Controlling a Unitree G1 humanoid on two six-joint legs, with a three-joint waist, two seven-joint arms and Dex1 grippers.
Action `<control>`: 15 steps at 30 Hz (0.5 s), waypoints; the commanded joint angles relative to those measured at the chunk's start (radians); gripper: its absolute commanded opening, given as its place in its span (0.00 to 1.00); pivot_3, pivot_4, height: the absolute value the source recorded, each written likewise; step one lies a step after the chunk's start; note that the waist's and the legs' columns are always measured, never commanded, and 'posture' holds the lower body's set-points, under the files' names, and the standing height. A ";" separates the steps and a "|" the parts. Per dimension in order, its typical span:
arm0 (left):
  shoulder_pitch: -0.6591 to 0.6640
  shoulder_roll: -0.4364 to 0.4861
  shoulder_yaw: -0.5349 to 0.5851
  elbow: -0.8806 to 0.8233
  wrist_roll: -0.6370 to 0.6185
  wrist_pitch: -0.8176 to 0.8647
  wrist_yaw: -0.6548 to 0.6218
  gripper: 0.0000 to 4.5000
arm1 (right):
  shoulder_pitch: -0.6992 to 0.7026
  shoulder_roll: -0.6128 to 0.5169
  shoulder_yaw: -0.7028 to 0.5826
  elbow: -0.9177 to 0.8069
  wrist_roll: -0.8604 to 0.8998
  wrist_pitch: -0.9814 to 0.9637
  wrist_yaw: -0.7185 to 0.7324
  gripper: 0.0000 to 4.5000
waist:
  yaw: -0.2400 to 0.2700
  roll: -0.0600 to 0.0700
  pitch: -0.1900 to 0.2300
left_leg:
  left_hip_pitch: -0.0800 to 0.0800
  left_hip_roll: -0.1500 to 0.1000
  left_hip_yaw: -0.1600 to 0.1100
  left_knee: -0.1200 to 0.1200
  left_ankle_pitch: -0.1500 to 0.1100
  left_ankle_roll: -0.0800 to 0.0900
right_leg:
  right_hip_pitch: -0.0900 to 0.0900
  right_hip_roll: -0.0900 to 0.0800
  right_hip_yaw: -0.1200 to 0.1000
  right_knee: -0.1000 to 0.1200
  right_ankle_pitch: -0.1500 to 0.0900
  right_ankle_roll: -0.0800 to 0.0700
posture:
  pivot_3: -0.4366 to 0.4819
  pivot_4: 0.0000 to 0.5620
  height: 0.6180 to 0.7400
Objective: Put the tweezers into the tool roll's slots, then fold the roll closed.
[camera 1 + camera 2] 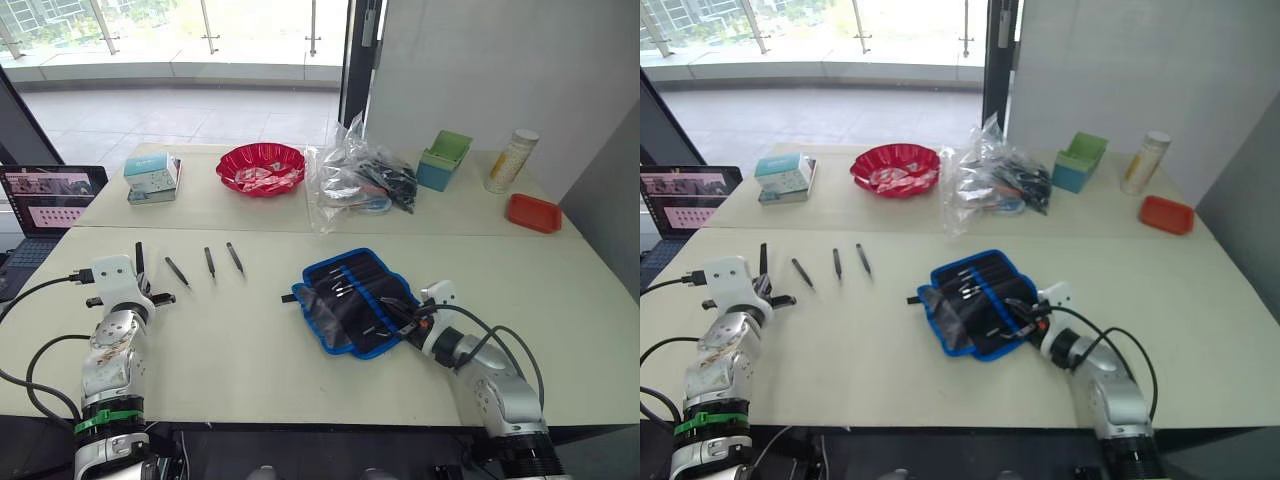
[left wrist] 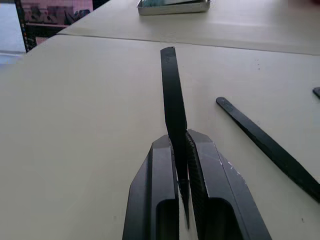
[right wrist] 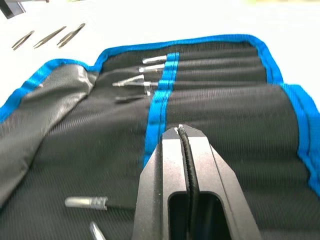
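my left claw [image 2: 182, 150] is clenched on one of the tweezers [image 2: 172, 95], pinched flat between the fingers so its long axis runs straight out past the tips, pointing toward the far edge of the worktop [image 1: 250, 350]. this claw sits near the worktop's left front corner. three more tweezers [image 1: 208, 262] lie loose on the worktop just to its right, side by side, each with its long axis running roughly front to back. the tool roll [image 1: 355, 300] lies open well to the right of all that, nearer the front edge, with its slots [image 3: 215, 75] running across the inner face and a few silvery tips already poking out by the blue band. my right claw [image 3: 182, 135] rests over the near right end of the roll, fingers drawn together with only a thin black strand between them; whether that is the strap or a cord i cannot tell. what the coming move turns on, as i judge it: the roll lies to the right of my left claw, with the loose tweezers in between, and the held tweezer points away from me, not along the slots. so i would have to carry it rightward and turn it to line up with a slot. the right claw is much nearer the roll, the left nearer the loose tweezers.
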 commanded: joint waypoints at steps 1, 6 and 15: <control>-0.040 0.018 -0.050 -0.090 -0.014 -0.005 -0.071 0.00 | 0.013 0.007 0.007 -0.011 -0.005 -0.021 -0.005 0.00 | 0.004 0.001 0.000 | 0.000 0.000 0.000 0.000 0.000 0.000 | 0.000 0.000 0.000 0.000 0.000 0.000 | 0.48 0.27 1.00; -0.123 0.034 -0.183 -0.218 -0.102 0.101 -0.287 0.00 | 0.050 0.011 0.006 -0.007 -0.016 -0.049 -0.017 0.00 | 0.008 0.001 0.001 | -0.001 -0.003 0.000 0.000 0.000 0.000 | 0.000 -0.001 0.000 0.000 0.000 0.000 | 0.48 0.27 1.00; -0.215 0.176 -0.499 -0.394 -0.248 0.413 -0.702 0.00 | 0.108 -0.008 0.026 -0.086 -0.033 -0.077 -0.017 0.00 | -0.008 0.007 0.004 | -0.001 -0.003 -0.001 0.000 0.001 0.000 | 0.001 0.001 0.000 0.000 0.000 0.000 | 0.48 0.27 1.00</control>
